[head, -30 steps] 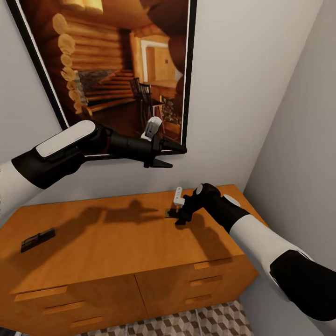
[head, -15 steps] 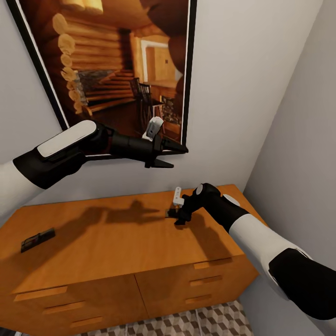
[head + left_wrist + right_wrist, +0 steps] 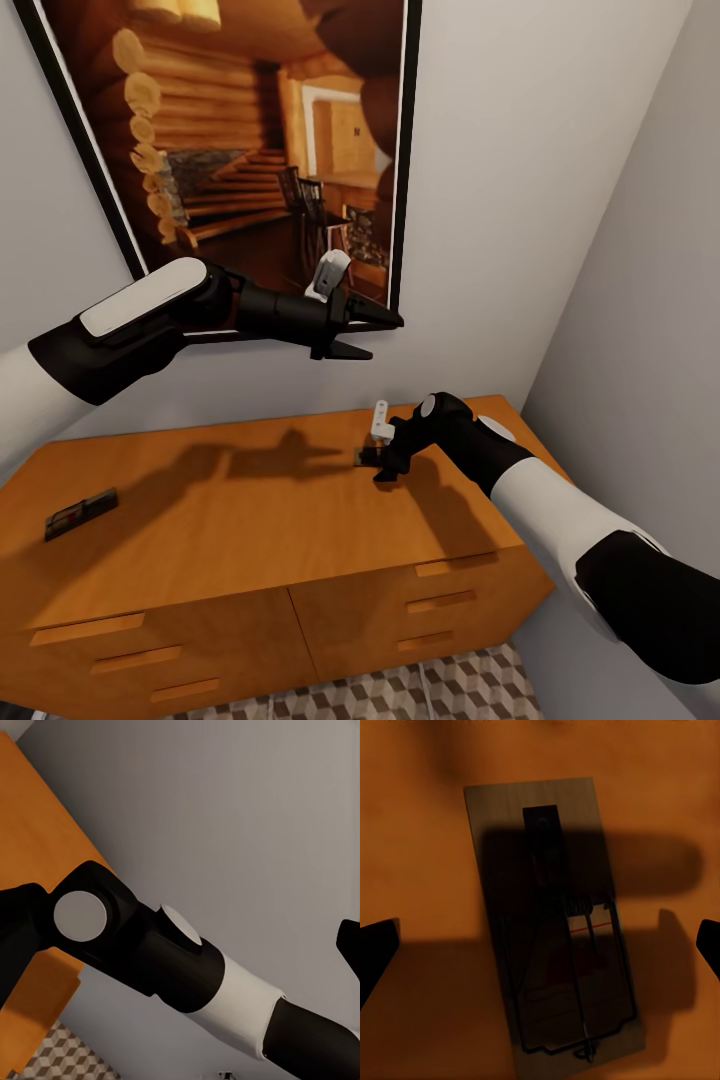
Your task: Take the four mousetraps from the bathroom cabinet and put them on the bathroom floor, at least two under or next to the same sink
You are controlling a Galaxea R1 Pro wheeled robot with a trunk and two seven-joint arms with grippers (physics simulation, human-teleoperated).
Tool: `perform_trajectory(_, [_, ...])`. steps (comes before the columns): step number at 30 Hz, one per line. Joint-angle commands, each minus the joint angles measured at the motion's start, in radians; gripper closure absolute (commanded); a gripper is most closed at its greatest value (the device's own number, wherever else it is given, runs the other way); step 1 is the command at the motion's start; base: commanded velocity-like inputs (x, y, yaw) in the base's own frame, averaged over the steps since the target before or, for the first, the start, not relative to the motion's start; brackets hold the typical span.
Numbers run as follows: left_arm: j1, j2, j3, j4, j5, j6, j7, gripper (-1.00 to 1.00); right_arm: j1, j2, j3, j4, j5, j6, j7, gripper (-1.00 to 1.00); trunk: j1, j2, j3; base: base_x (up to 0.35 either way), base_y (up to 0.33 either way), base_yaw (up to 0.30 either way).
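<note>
Straddling a mousetrap (image 3: 556, 922), right gripper (image 3: 544, 945) spread.

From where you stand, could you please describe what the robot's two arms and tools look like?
Both arms have white upper segments, then black sleeves and black joints with round pale-grey caps. The left tool has two black pointed fingers and a small white module above. The right tool is black with a white bracket.
</note>
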Motion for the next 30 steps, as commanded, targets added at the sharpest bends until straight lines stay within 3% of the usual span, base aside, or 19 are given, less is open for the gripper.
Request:
perform_trajectory(1, [-0.002,0.001,-0.002,-0.001,0.011,-0.001,0.007,-1.00,0.012,0.000,0.001,0.083,0.005,0.006,0.006,-1.00,0.000,-0.001,-0.001,0.000,0.000,0.000])
perform_trajectory(8, [-0.002,0.002,-0.001,-0.001,0.011,-0.001,0.007,-1.00,0.012,-0.001,0.000,0.078,0.005,0.006,0.014,-1.00,0.000,-0.001,-0.001,0.000,0.000,0.000])
perform_trajectory(19, [-0.002,0.002,-0.001,0.000,0.011,-0.001,0.007,-1.00,0.011,-0.004,-0.003,0.074,0.008,0.008,0.082,-1.00,0.000,-0.001,-0.001,0.000,0.000,0.000])
perform_trajectory(30, [-0.002,0.002,-0.001,0.000,0.011,-0.001,0.008,-1.00,0.009,-0.003,-0.002,0.071,0.008,0.013,0.094,-1.00,0.000,-0.001,-0.001,0.000,0.000,0.000])
